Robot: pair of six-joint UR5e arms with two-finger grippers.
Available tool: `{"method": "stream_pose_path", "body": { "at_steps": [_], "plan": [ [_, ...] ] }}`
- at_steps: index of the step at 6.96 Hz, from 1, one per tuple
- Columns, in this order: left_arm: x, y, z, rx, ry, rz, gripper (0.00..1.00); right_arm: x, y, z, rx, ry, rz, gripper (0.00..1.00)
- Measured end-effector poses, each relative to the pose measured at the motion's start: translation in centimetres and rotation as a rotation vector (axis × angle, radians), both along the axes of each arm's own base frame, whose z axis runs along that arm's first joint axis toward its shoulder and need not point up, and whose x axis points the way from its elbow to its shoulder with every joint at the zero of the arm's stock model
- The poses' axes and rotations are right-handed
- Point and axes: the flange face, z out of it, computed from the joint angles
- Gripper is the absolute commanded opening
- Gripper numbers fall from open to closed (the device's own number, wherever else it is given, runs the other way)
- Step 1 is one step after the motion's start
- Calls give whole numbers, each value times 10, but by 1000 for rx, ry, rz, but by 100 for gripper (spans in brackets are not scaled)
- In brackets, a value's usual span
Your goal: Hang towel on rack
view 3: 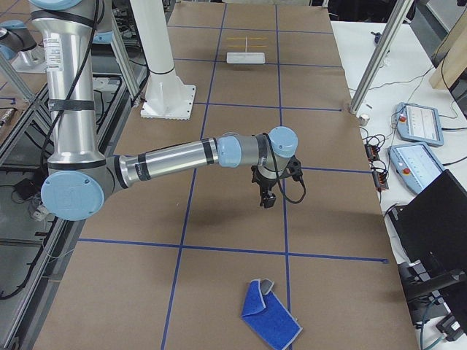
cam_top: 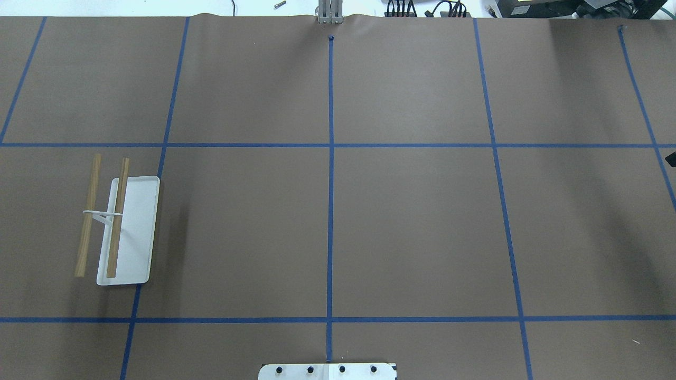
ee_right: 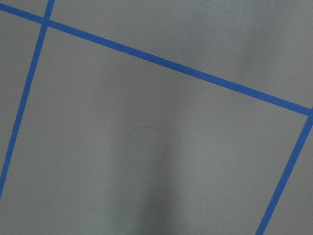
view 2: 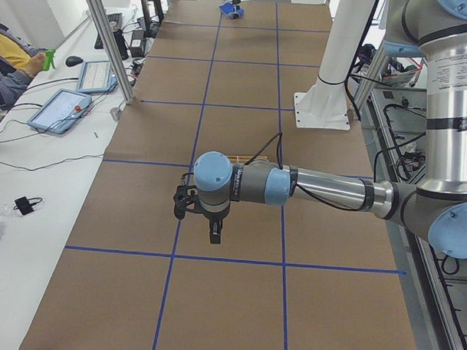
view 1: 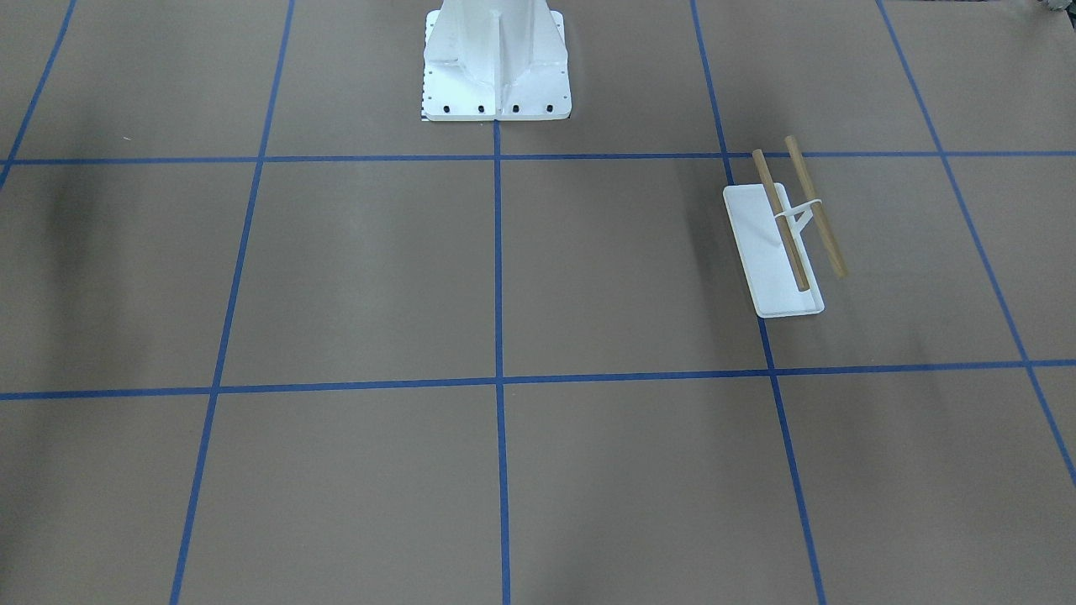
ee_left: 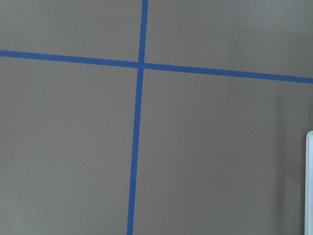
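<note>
You cannot tell if the left gripper (view 2: 214, 234) or right gripper (view 3: 265, 198) is open; carried loosely, the blue cloth towel (view 3: 268, 315) could drop short of the far-off white wooden-barred rack (cam_top: 138, 227)

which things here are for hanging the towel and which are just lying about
For the job: towel, rack.
Lying about: pedestal, tablets, mouse.

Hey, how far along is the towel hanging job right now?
Nothing is done: the towel lies crumpled on the table, and the rack is bare. Nothing is in hand: the right tool hangs apart from the towel. Left: grasping, carrying, draping over a bar.
</note>
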Motion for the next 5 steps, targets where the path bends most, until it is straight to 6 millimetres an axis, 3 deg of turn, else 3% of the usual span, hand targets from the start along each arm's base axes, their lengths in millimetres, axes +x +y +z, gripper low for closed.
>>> {"method": "stream_pose_path", "body": {
  "at_steps": [2,5],
  "plan": [
    [1,0,3,-5,0,1,98,1,2,19,-35,11,0,98],
    [2,0,5,-15,18,0,98,4,-9,96,-121,172,57,98]
  ]
}}
